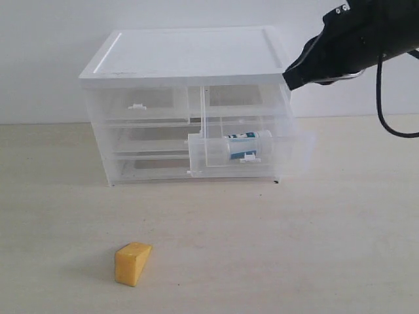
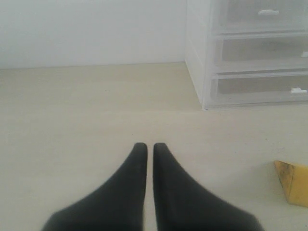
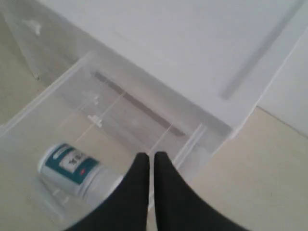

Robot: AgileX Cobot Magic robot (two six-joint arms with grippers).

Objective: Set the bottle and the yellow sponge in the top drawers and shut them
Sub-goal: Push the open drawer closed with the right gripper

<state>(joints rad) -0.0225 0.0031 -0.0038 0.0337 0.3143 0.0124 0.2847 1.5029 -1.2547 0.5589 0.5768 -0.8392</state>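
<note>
Right claw (image 3: 147, 158) is clenched on nothing, its two black fingers pressed tip to tip. It hangs above the open right top drawer (image 1: 229, 149), just beside the front right corner of the cabinet (image 1: 190, 52), at 2 o'clock in the exterior view. A black cable (image 1: 386, 124) loops down from its arm. Left claw (image 2: 146, 147) is likewise clenched and empty, well above bare surface (image 1: 294, 248), with the cabinet farther ahead of it.

The cabinet sits at 12 o'clock on the surface, white-topped and clear-walled. Its right top drawer is pulled out toward 6 o'clock. The bottle (image 1: 247, 145) lies on its side inside, near the drawer's front wall, with its white cap toward 3 o'clock and its teal label showing. In the right wrist view the bottle rests on the drawer floor, close to the claw's tips but apart from them. The left top drawer (image 1: 141, 103) is pushed in, its white handle (image 1: 136, 105) at the cabinet front. Two wide drawers (image 2: 262, 50) below are also pushed in.

The sponge (image 1: 133, 263) is out on the surface at 7 o'clock from the cabinet, well apart from it, resting on a flat face. It shows at the edge of the left wrist view, near the left claw but not touching it.
</note>
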